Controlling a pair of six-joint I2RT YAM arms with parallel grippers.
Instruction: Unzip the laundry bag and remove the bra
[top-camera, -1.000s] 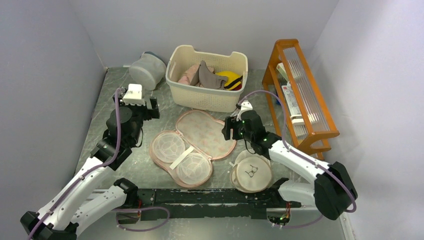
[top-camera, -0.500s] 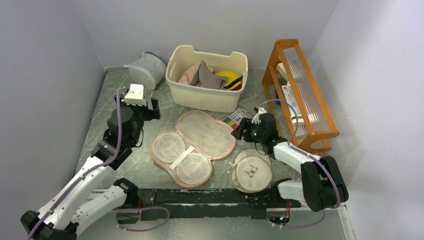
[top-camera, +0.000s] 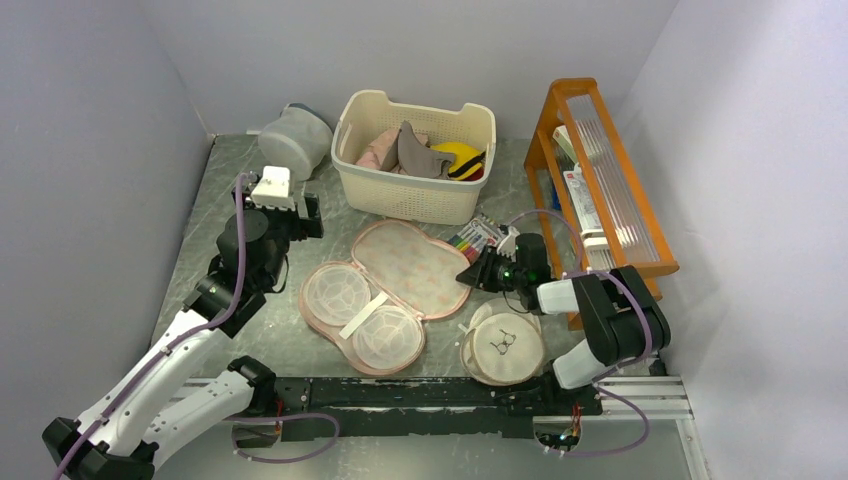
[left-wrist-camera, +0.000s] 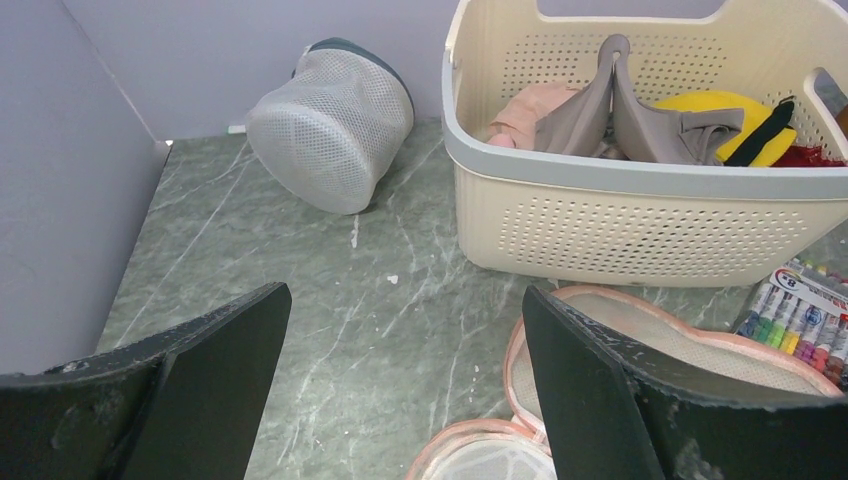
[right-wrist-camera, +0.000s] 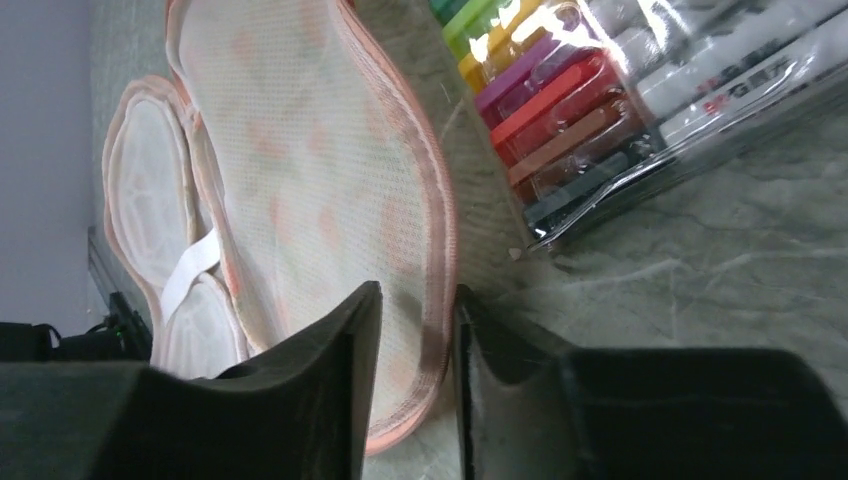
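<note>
The laundry bag (top-camera: 385, 295) lies unzipped and spread flat in the middle of the table, its mesh-lined half toward the front left and its floral half toward the back right. It also shows in the left wrist view (left-wrist-camera: 650, 330) and the right wrist view (right-wrist-camera: 300, 150). The taupe bra (top-camera: 420, 155) lies in the cream basket, also seen in the left wrist view (left-wrist-camera: 640, 120). My left gripper (top-camera: 300, 215) (left-wrist-camera: 405, 300) is wide open and empty, above the table left of the bag. My right gripper (top-camera: 468, 275) (right-wrist-camera: 418, 295) is low at the bag's right rim, jaws a narrow gap apart, holding nothing.
The cream basket (top-camera: 415, 195) at the back also holds pink clothes and a yellow item. A grey mesh pouch (top-camera: 293, 140) lies at the back left. A marker pack (top-camera: 478, 235) lies by the right gripper. A round cream pouch with a glasses drawing (top-camera: 503, 345) is front right. An orange rack (top-camera: 600, 180) stands right.
My right gripper has turned and dropped low beside the bag's right rim, uncovering the marker pack. The left arm and the bag have not moved.
</note>
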